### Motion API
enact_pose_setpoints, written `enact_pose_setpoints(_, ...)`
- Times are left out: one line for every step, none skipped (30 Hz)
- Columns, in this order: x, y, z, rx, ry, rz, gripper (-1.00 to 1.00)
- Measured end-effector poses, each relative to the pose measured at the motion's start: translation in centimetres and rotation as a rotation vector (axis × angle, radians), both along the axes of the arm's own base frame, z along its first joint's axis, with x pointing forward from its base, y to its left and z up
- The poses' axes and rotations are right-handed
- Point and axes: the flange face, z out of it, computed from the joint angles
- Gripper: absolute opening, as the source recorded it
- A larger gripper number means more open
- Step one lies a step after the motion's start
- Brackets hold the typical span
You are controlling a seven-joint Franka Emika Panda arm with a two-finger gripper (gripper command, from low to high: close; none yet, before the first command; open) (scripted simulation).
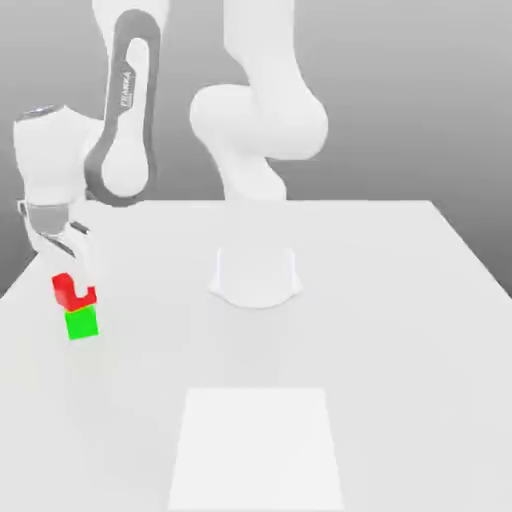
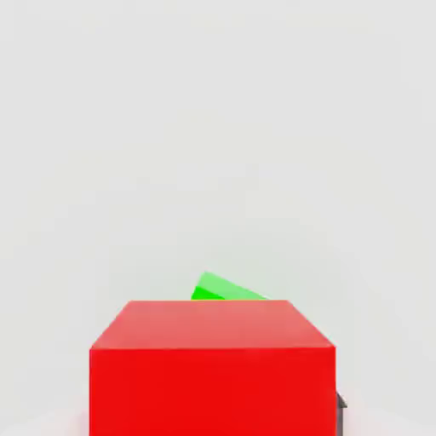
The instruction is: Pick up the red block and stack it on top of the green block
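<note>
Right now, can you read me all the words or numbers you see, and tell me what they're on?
"FRANKA": on the robot's arm, in the exterior view.
There is no writing to read on the red block or the green block.

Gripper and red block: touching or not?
Touching. Hand view: the red block sits between the gripper's fingers, one against each side. Exterior view agrees: a finger laps over the tilted block.

Pale table (image 1: 400, 350), green block (image 1: 82, 323) at the exterior view's left, robot base (image 1: 256, 280) ctr, white rect. patch (image 1: 256, 450)
</note>
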Motion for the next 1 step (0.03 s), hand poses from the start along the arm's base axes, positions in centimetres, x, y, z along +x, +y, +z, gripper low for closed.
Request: enact_pose_setpoints(-0.04, 0.03, -0.23, 0.000, 0.002, 0.001, -1.00)
